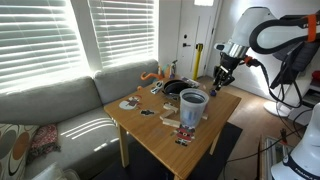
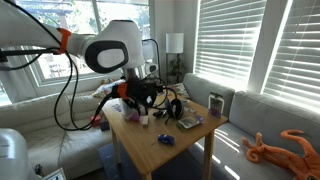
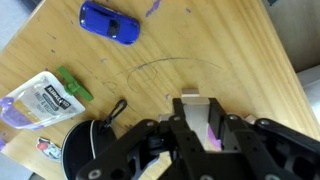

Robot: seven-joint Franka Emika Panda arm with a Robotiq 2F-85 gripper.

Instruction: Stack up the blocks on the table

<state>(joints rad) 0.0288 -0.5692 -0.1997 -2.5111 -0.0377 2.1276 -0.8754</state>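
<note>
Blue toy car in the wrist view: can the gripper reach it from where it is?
Probably yes. Only bare table lies between the gripper and the blue toy car, and nothing covers the car. But a pale piece sits between its jaws, so it may be occupied.

Tan table [image 3: 230,70], blue toy car [image 3: 110,23], pale block [image 3: 213,128], grey sofa [image 1: 60,100].

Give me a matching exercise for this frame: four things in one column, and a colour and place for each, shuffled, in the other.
Things:
1. toy car
2. block
3. toy octopus
4. cup

Colour and place:
A. orange, on the sofa
B. pale, between the fingers
C. grey, upright on the table
D. blue, on the table

Pairs: 1-D, 2-B, 3-A, 4-C.
</note>
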